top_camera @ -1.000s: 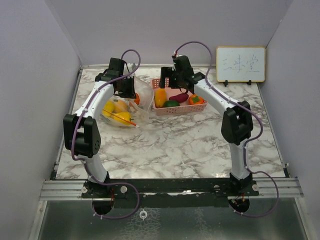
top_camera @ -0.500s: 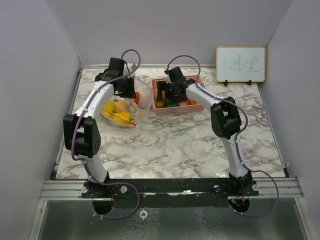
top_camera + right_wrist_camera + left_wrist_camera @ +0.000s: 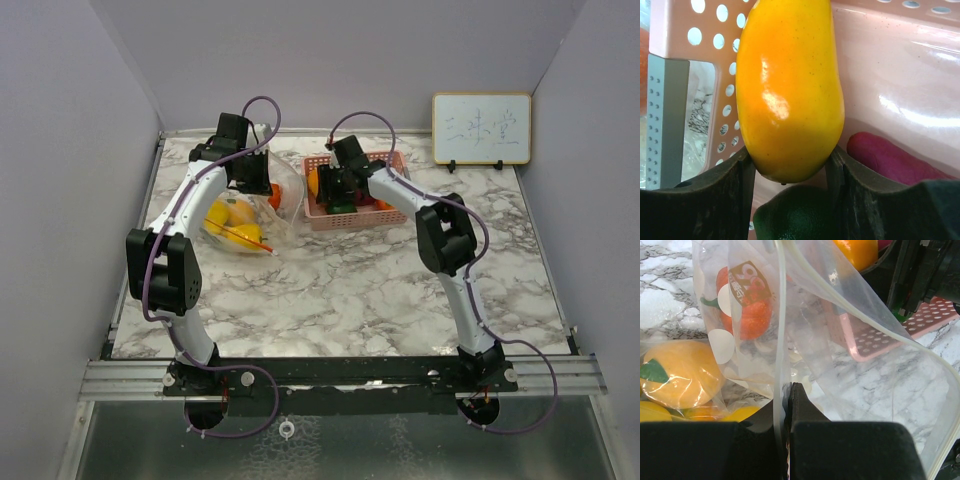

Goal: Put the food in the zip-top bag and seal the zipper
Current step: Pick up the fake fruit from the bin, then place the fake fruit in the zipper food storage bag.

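Two robot arms reach over a white marble table (image 3: 350,290).
The big clear plastic bag with white dots (image 3: 850,365) lies at the back left, with yellow and orange fruits inside. The left gripper (image 3: 789,390) is pinched tight on its rim. Just beside it stands the pink plastic basket with holes (image 3: 900,60). In there the right gripper (image 3: 790,156) hugs a long yellow-orange fruit (image 3: 790,90) from both sides, near a dark purple one (image 3: 885,160) and a green one (image 3: 795,215).
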Motion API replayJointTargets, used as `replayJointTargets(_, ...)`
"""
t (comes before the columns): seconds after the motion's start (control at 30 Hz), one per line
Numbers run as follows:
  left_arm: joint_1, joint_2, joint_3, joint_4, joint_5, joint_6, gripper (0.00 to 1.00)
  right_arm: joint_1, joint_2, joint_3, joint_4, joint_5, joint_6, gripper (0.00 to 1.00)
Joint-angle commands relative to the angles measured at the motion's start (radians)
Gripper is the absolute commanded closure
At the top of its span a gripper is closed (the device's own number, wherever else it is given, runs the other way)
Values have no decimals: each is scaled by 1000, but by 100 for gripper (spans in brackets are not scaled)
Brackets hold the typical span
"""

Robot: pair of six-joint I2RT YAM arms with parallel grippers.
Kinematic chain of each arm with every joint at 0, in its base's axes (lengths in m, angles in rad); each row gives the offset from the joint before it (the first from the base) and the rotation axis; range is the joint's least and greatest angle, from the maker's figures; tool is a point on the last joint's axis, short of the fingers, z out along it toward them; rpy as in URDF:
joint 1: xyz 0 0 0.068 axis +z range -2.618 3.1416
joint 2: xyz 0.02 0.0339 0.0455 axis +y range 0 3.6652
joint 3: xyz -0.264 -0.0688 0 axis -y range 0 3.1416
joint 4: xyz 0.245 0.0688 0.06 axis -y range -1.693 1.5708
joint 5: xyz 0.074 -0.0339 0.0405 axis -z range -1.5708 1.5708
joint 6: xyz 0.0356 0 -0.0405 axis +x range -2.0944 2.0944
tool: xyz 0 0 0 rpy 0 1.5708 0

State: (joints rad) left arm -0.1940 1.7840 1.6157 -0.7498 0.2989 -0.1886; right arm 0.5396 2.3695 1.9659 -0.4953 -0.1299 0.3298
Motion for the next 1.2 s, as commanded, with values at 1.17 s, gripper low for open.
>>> replayJointTargets(1.17,-4,3,6,15,22,2,100,146,-564,-322,66,-274,62,91)
